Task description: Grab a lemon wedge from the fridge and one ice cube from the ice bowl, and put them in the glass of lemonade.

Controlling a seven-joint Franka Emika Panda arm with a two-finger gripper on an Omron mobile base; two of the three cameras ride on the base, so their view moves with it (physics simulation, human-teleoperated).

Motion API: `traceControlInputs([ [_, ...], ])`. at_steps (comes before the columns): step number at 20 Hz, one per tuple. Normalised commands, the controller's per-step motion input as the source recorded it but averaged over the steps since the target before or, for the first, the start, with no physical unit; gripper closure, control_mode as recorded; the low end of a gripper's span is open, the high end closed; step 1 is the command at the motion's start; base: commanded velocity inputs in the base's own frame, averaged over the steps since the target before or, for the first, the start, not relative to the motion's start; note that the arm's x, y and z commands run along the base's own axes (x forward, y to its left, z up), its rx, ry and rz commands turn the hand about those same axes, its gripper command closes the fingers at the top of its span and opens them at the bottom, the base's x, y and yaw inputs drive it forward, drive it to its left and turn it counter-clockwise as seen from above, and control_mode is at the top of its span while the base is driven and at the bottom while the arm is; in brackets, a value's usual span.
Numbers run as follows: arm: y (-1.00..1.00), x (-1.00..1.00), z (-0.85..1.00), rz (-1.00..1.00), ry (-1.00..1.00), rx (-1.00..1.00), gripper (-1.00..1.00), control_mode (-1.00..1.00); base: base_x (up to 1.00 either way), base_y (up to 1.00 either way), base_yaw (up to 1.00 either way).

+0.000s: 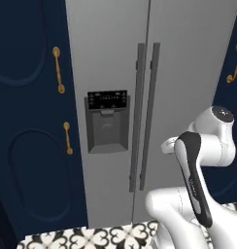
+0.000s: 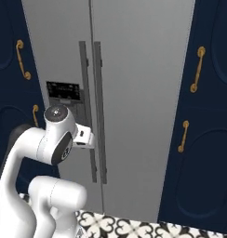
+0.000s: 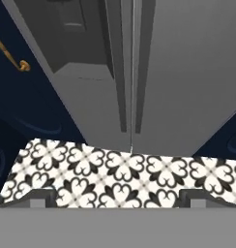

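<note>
Right now my pincer (image 3: 118,198) stands at its widest, its two small dark blocky fingertips (image 3: 40,196) well apart at the bottom of the hand view, holding nothing and touching nothing. Directly beneath and ahead of it lies the floor (image 3: 115,174), flat tile in a glossy black-and-white pattern of curled heart-like shapes.

Beyond that strip of tile, straight in front of the pincer, rises the fridge (image 1: 188,58): tall, smooth, matte grey, with both doors closed and a thin dark seam between them. Two long, slim vertical bar handles (image 1: 144,116) of darker grey metal flank that seam. Ahead of the pincer and to its left, the dispenser recess (image 1: 107,124) is set into the left door, a rectangular hollow under a black panel with tiny pale markings.

Farther out on both sides of the fridge stand dark navy cabinets (image 2: 208,116), their faces smooth with shallow rounded mouldings, each carrying curved brass-coloured handles (image 2: 196,69).

From the base views I see my arm's white, rounded, glossy shell (image 1: 215,136) with dark joint bands, folded low before the fridge.
</note>
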Motion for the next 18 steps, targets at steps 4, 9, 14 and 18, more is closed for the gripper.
traceControlInputs([
  [4,0.0,0.0,0.0,0.0,0.0,0.0,-1.0,1.0,-0.23,0.36,-0.07],
  [9,0.0,0.0,0.0,0.0,0.0,0.0,-1.0,1.0,-0.26,0.14,-0.22],
  [14,0.0,0.0,0.0,0.0,0.0,0.0,-1.0,1.0,-0.11,0.0,-0.2],
  [18,0.0,0.0,0.0,0.0,0.0,0.0,-1.0,1.0,0.0,0.0,0.0],
])
